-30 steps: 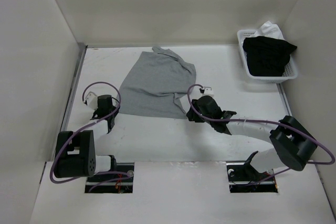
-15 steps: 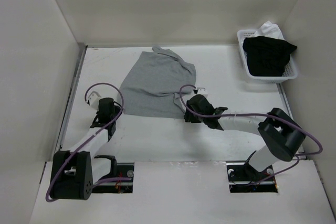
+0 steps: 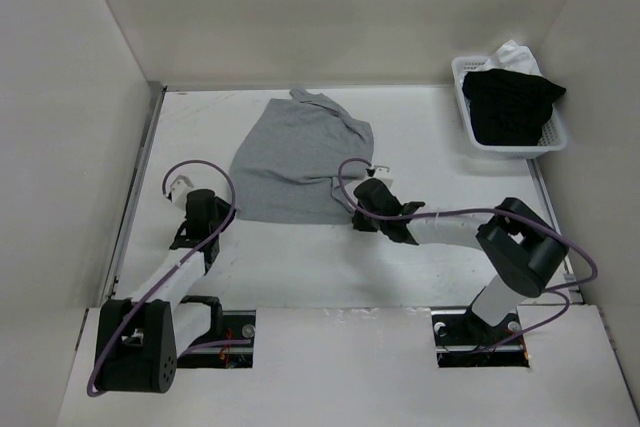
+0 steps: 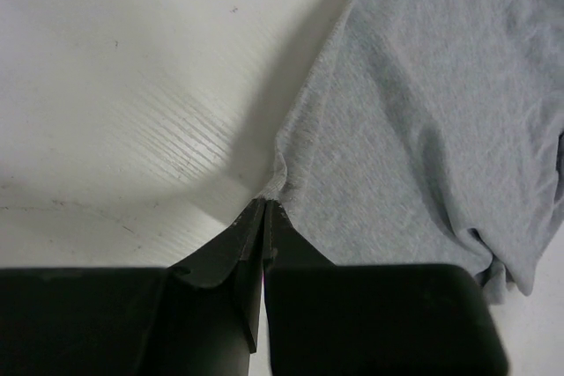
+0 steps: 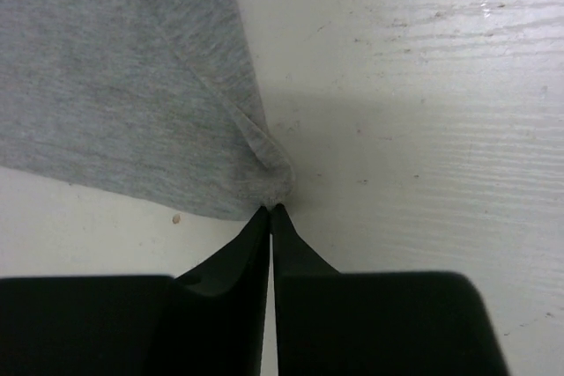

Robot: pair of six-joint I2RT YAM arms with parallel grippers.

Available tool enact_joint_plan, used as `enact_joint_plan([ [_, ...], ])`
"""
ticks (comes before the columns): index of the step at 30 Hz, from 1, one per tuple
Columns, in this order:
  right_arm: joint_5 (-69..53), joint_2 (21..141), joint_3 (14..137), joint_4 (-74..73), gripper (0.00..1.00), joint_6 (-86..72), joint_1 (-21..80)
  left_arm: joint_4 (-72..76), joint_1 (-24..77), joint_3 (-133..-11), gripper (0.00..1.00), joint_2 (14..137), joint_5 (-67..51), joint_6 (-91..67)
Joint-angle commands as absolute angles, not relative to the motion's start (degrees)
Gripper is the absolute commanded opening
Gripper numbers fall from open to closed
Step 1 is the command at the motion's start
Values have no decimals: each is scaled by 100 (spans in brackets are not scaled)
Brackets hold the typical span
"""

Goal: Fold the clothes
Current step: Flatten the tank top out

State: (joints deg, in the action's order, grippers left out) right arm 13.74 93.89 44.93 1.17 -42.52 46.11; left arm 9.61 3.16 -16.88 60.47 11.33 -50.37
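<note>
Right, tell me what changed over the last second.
The right gripper came down to the grey shirt's near right corner and pinched shut on it. The left gripper stays shut on the near left corner; its arm's elbow drew back. Basket and shirt otherwise unchanged.

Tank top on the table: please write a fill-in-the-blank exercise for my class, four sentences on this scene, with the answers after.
The tank top spread on the table is ____ in colour. The left gripper has its fingers ____ on the top's near left corner. The right gripper pinches the top's near ____ corner. In the basket at the far right corner, the uppermost garment is ____.
Missing words: grey; shut; right; black.
</note>
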Motion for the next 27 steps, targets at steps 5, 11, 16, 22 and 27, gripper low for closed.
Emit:
enact_joint_plan([
  [5,2495,7528,4385,63,0,-3860,4838,590,794,-2362,0,4959,1212,-5150],
  [11,3435,5443,5753,-1527,0,-2911,5382,36,1945,-3953,0,4158,1985,-4966],
  [16,4507,4992,7844,-2276,0,-1813,6190,70,2587,-5516,0,3815,2469,-4466],
  [22,4764,5466,9824,-2066,0,-538,6719,580,2957,-6853,0,4051,2698,-3877],
  [27,4063,5958,10502,-1872,1,-211,6020,896,3001,-7558,0,4613,2760,-3516],
])
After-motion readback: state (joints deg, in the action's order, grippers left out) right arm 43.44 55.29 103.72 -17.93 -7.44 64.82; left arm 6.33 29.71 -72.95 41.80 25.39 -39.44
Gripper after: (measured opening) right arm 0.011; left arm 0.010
